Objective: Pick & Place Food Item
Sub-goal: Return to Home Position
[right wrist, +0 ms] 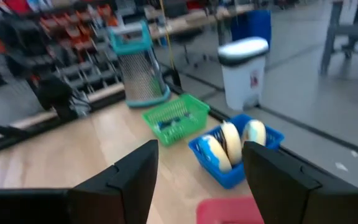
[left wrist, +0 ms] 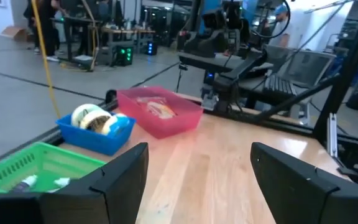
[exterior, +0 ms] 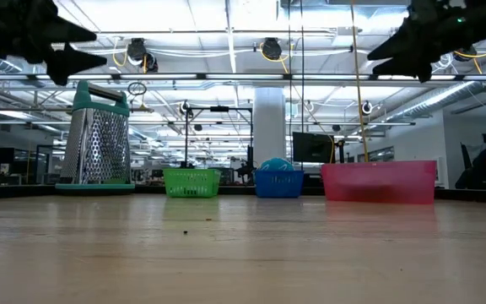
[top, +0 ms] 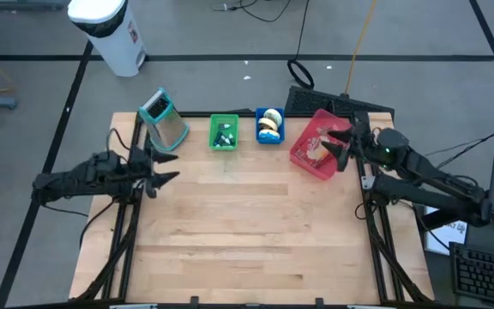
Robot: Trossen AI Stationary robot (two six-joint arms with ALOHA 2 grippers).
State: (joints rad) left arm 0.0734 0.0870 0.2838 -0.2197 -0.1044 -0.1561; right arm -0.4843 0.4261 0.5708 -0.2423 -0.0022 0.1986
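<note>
I see the donuts (top: 270, 123) in the blue bin (top: 269, 142), far across my bench (top: 247, 232), between the green bin (top: 213, 133) and red bin (top: 303, 159). Left hand (top: 168, 167) near the grater (top: 163, 120) and right hand (top: 340, 148) over the red bin both hover partly open, empty.

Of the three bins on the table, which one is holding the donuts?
The blue bin, standing between the green bin and the larger red bin: only it holds the pale ring-shaped donuts.
</note>
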